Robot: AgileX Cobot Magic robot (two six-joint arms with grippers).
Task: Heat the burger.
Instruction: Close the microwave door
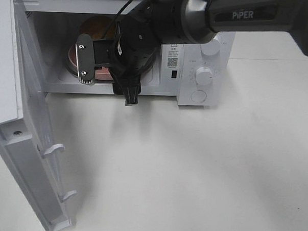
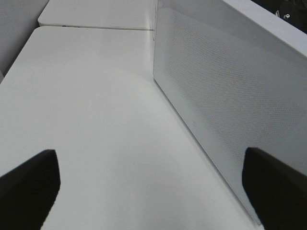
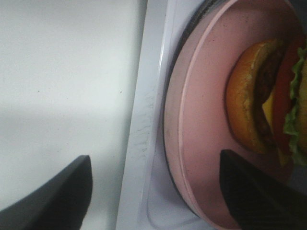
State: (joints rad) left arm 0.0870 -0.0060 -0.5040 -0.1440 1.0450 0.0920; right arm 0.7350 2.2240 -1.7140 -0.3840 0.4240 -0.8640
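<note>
At the left edge of the counter point(image 1: 203, 163), the left pincer point(image 2: 152, 191) has its fingers wide apart with nothing between them. It is near the outer face of the open door point(image 2: 225, 96). The door swings out from the left front corner of the microwave point(image 1: 197, 61) toward the near left corner of the counter. The microwave stands at the far edge.

Inside it, the burger point(image 3: 259, 96) sits on the pink plate point(image 3: 201, 120). The right pincer point(image 3: 153, 187) is at the mouth of the oven, also with fingers apart. The plate's rim passes between them, and I see no finger pressing on it. From this pincer the burger lies deeper in the oven.

I judge that the burger is placed, so shutting the door comes next. The left arm is nearer to the door, and the right arm must first leave the opening.
</note>
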